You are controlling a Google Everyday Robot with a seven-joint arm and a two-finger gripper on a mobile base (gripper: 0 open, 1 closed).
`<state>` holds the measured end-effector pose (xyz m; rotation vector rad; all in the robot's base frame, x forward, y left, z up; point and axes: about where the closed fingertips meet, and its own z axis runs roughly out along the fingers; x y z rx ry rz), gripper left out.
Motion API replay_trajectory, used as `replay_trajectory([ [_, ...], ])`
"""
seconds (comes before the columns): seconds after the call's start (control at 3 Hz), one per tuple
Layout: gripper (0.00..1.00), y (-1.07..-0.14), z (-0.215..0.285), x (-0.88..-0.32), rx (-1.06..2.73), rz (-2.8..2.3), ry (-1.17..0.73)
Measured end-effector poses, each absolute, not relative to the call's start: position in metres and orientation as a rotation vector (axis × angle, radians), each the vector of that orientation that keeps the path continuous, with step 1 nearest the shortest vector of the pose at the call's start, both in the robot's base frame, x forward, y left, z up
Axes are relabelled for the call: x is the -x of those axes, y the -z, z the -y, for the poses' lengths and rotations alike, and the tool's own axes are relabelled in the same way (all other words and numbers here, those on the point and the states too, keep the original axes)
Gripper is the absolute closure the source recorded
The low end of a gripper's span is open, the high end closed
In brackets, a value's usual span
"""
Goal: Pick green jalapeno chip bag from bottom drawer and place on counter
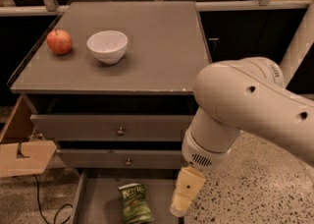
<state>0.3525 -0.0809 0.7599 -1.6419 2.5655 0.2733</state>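
The green jalapeno chip bag (135,202) lies flat in the open bottom drawer (100,203), near its middle at the bottom of the camera view. My gripper (180,207) hangs from the big cream arm at the drawer's right side, pointing down. It is just right of the bag, apart from it and holding nothing. The counter (157,46) is the grey top of the cabinet above.
A red apple (59,42) and a white bowl (107,46) stand on the counter's left part. Two knobbed drawers (120,130) are above the bottom one. A cardboard piece (19,156) and a black cable (44,203) are at the left. Speckled floor (255,193) is at the right.
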Motion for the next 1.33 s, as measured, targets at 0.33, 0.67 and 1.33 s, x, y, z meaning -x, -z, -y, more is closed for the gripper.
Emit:
replay_trajectory([
  [0.33, 0.0, -0.735, 0.069, -0.348, 1.662, -2.518, -0.369],
  [0.67, 0.0, -0.714, 0.068, -0.354, 1.65, -2.47, -0.412],
  [1.33, 0.0, -0.683, 0.068, -0.354, 1.647, -2.515, -0.417],
])
